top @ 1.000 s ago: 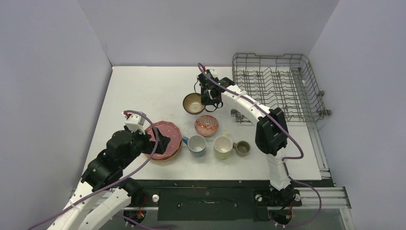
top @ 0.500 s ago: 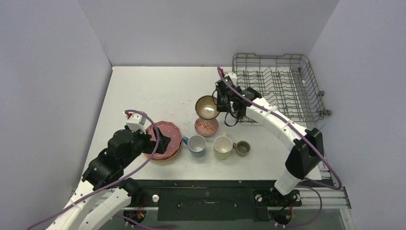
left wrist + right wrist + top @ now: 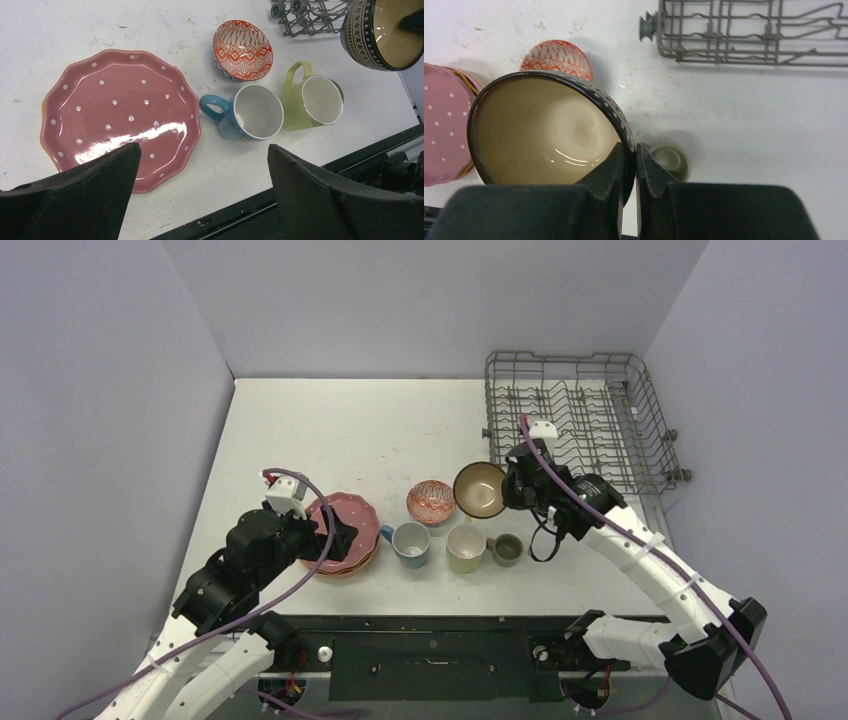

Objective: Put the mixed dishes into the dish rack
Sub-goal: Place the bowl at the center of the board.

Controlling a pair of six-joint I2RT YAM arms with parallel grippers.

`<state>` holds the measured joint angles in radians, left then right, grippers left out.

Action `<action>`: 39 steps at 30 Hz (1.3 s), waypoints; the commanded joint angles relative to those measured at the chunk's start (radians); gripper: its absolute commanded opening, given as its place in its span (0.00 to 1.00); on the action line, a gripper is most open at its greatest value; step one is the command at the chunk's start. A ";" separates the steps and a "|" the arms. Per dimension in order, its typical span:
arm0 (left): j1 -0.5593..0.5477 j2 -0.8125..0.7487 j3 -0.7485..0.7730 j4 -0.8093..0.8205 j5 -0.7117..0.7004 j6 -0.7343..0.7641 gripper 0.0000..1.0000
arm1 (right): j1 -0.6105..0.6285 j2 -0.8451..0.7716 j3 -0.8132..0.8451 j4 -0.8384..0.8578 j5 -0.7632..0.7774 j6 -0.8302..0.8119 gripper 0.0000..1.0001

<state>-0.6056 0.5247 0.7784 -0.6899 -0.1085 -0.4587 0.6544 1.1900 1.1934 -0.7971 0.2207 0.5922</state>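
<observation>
My right gripper (image 3: 508, 490) is shut on the rim of the dark-brown bowl (image 3: 479, 490), which hangs tilted in the air above the mugs. In the right wrist view the fingers (image 3: 616, 165) pinch the bowl (image 3: 544, 130) wall, one inside and one outside. The dish rack (image 3: 575, 425) stands at the back right with no dishes in it. My left gripper (image 3: 202, 150) is open over the near edge of the pink dotted plate (image 3: 117, 117), touching nothing. A red patterned dish (image 3: 243, 49), a light-blue mug (image 3: 255, 112), a pale-yellow mug (image 3: 315, 102) and a small olive mug (image 3: 669, 160) sit on the table.
The pink plate (image 3: 350, 510) tops a small stack with an orange edge showing beneath. The rack's front-left corner (image 3: 659, 30) lies just beyond the held bowl. Grey walls close the table at the left, back and right. A black rail runs along the near edge (image 3: 430, 625).
The right arm has carried the dark-brown bowl from the back middle of the table rightward and nearer, to above the mugs. The left arm has not moved.
</observation>
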 commanded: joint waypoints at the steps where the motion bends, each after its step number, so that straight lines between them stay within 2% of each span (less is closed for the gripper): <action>1: 0.004 0.011 0.001 0.056 0.017 0.018 0.96 | -0.020 -0.129 -0.055 -0.020 0.095 0.030 0.00; 11: 0.004 0.017 -0.001 0.058 0.021 0.017 0.96 | -0.065 -0.337 -0.200 -0.142 0.126 0.084 0.00; 16: 0.005 0.014 -0.001 0.057 0.023 0.017 0.96 | -0.149 -0.375 -0.274 -0.169 0.073 0.094 0.00; 21: 0.004 0.008 -0.002 0.054 0.019 0.016 0.96 | -0.291 -0.400 -0.358 -0.138 -0.036 0.101 0.00; 25: 0.004 0.001 -0.002 0.053 0.017 0.014 0.96 | -0.375 -0.400 -0.400 -0.127 -0.049 0.113 0.00; 39: 0.004 0.014 -0.001 0.053 0.019 0.014 0.96 | -0.501 -0.429 -0.581 -0.032 0.011 0.236 0.00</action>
<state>-0.6056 0.5343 0.7761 -0.6846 -0.0963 -0.4583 0.1764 0.7853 0.6201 -0.9310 0.1967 0.7723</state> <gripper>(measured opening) 0.963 0.050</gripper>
